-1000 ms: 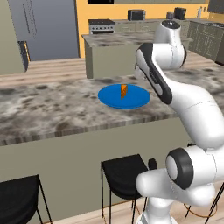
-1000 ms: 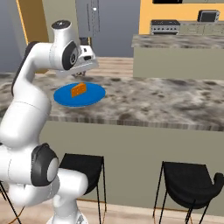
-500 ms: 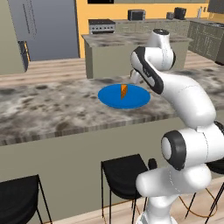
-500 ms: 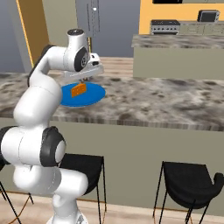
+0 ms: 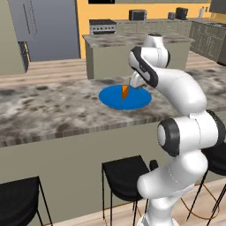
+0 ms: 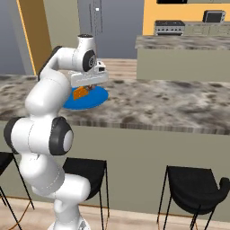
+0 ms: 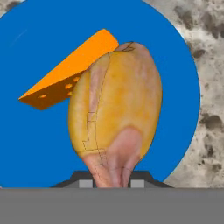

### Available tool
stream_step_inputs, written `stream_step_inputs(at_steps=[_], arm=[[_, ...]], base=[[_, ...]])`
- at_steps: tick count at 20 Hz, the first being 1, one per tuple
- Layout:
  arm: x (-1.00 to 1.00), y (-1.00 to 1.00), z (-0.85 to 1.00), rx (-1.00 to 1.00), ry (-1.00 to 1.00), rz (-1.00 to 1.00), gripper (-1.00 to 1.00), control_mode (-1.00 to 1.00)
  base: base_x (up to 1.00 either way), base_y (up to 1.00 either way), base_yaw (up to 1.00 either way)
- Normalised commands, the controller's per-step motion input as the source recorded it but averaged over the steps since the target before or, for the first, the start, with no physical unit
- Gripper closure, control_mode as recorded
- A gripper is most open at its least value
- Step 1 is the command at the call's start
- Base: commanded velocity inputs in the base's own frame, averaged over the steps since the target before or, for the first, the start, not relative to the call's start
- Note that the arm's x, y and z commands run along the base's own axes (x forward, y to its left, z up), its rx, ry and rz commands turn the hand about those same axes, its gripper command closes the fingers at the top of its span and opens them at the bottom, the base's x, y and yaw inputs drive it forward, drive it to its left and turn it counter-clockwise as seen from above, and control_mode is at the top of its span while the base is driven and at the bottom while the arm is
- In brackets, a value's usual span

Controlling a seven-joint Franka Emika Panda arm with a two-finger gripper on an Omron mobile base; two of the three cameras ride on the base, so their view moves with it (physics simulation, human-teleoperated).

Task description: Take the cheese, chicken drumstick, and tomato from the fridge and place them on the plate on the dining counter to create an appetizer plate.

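Broadly, the dining counter (image 5: 53, 106) runs across the near part of the scene, its mottled marble top spanning both base views, with black stools (image 6: 197, 188) tucked under its near edge. Beyond it stands a shorter marble-topped island (image 5: 119, 42), and farther back on the left, the dark grey fridge (image 5: 44, 28). On the counter lies the blue plate (image 5: 110, 98), a flat round disc set toward the far side of the top. The cheese (image 5: 125, 91) — an orange wedge — sits on the plate near its middle; in the hand view it lies just behind and to the left of the chicken drumstick (image 7: 116, 105). The gripper (image 7: 112, 183) hangs right over the plate, its fingers closed narrow on the pale bone end of the drumstick, the golden-brown bulb pointing away from the hand toward the plate — whether it touches the plate or the cheese I cannot tell.
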Motion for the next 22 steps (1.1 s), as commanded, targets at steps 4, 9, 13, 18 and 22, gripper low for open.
stream_step_inputs(at_steps=[4,9,13,18,22], arm=[[0.38,0.00,-0.40,0.00,0.16,0.05,1.00,-1.00],[0.45,0.00,-0.41,0.00,0.13,0.05,1.00,-1.00],[0.66,0.00,-0.31,0.00,0.05,0.03,1.00,-1.00],[0.21,0.01,-0.14,0.00,0.07,0.01,-1.00,-1.00],[-0.65,0.22,0.00,-0.03,0.01,0.00,-1.00,-1.00]], base=[[0.00,0.00,0.00],[0.00,0.00,0.00],[0.00,0.00,0.00],[0.00,0.00,0.00],[0.00,0.00,0.00]])
